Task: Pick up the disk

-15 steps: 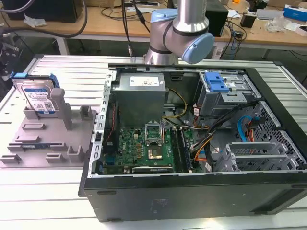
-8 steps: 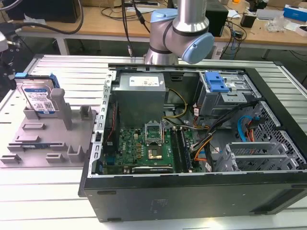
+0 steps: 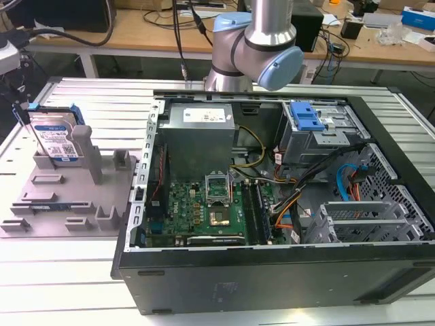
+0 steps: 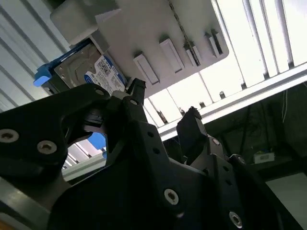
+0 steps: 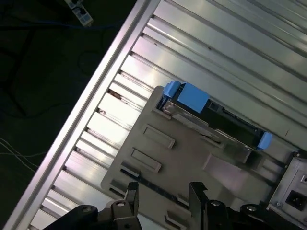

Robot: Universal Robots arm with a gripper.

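Exterior view: the disk [image 3: 54,139] stands on edge in the grey fixture [image 3: 68,204], at its far corner on the exterior view's left. The open computer case [image 3: 272,285] sits to the exterior view's right, with the arm [image 3: 255,41] behind it. Second wrist view: the gripper [image 4: 163,103] has its fingers spread with nothing between them; the disk's [image 4: 91,72] label shows beyond, well apart. First wrist view: the gripper [image 5: 164,191] is likewise spread and the disk [image 5: 216,120] is seen edge-on in the fixture [image 5: 192,158], blue rails showing, untouched.

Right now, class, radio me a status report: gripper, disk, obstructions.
Gripper open, empty. Disk upright on fixture, untouched. Grey post close beside it.
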